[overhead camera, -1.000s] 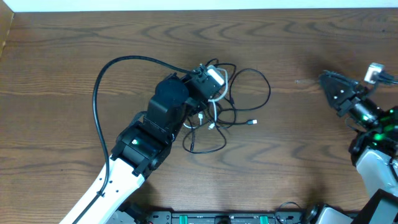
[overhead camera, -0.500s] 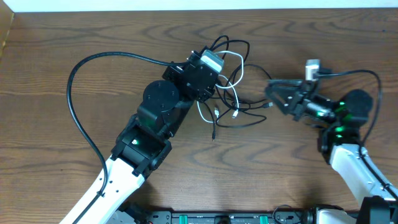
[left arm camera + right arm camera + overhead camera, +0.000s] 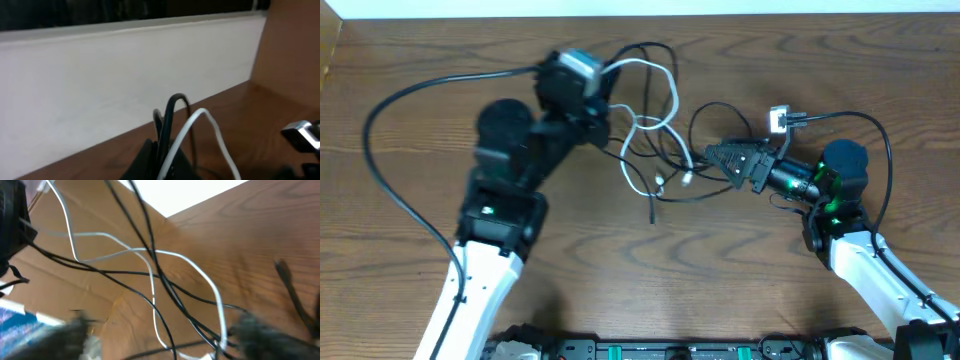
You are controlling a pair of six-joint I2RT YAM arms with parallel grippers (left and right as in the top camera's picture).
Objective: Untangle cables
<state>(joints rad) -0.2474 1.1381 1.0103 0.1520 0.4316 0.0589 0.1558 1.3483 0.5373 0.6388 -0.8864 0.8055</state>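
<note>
**Hazard note: one-sided hold on an unresolved knot**

Location. The cables (image 3: 655, 135), thin flexible cords that are mostly black with one white, hang knotted in the air over the middle of the brown wood-grain table (image 3: 800, 70), toward its 12 o'clock edge. Small pale plug ends (image 3: 661, 182) show at the knot's 6 o'clock side.

Claws. The left gripper (image 3: 161, 157), at the knot's 10 o'clock, is clenched on black strands and the white strand, which arch up out of its fingers. The right gripper (image 3: 718, 156), at the knot's 3 o'clock, stands released. Its wrist view shows blurred fingers wide apart, with several strands crossing between them and none pinched.

Risks, as judged:
1. Only one side is anchored. A pull from the left claw would likely drag the whole knot along instead of opening it, and could cinch the crossings tighter.
2. If the right jaws close where they stand, they would probably trap several crossing strands at once and lock the tangle rather than isolate one cord.
3. A free plug end could catch in a loop as strands slide.
4. Under tension, the thin cords could slip out of the left claw.
</note>
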